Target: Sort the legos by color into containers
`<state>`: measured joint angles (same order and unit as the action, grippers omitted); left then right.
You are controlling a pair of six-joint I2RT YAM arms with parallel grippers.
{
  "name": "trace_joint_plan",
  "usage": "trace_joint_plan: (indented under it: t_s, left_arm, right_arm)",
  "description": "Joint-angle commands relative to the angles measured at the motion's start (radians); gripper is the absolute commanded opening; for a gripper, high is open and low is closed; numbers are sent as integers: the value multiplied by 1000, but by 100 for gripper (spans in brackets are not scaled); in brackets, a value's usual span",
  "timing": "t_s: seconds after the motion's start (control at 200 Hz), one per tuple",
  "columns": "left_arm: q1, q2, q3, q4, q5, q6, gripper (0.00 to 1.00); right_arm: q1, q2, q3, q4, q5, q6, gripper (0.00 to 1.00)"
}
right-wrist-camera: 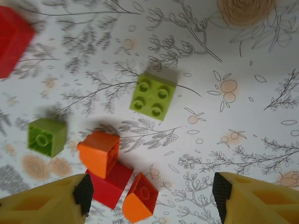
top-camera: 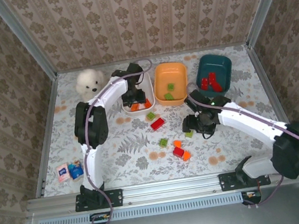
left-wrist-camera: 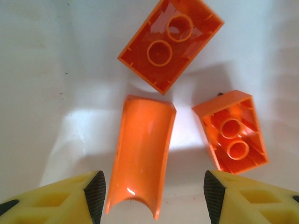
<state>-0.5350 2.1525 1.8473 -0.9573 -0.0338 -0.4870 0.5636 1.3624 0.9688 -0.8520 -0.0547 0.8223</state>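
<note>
Three tubs stand in a row at the far side of the desk, and each already has its colour. The white tub holds orange legos, the orange tub green ones and the teal tub red ones. The left claw hangs inside the white tub, jaws apart and gripping nothing. Under it lie a curved orange piece and two orange bricks, all apart from one another. The right claw hovers over mid-desk, jaws likewise apart and empty. Below it are a light green four-stud brick, a smaller green cube and an orange block touching a red block. About seven legos lie loose on the desk, so the sorting looks past halfway but unfinished.
</note>
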Motion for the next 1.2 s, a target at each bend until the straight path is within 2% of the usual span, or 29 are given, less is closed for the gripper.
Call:
trace_joint_plan:
  t_s: [0.0,0.135,0.325,0.58,0.75,0.825,1.0,1.195]
  left_arm:
    - [-3,-184,-37,20,19,-34,63]
    - [-28,-395,-225,152,59,-45,69]
    - [-58,-664,-529,305,167,-83,69]
    - [-131,-935,-809,353,152,-135,69]
    - [-174,-1046,-927,366,123,-176,69]
    - [-189,-1086,-982,381,112,-195,69]
    - [-238,-1132,-1078,412,84,-234,68]
    - [-276,-1120,-1079,425,52,-247,68]
  right_arm:
    - [12,82,43,12,24,118,69]
    - [12,177,54,71,18,165,68]
    - [8,284,76,109,31,191,65]
    - [-13,393,101,136,43,175,52]
    - [-18,411,126,147,47,149,35]
    - [-8,387,172,107,98,112,28]
    - [14,334,371,20,247,-24,29]
    - [-66,484,622,-20,250,-148,29]
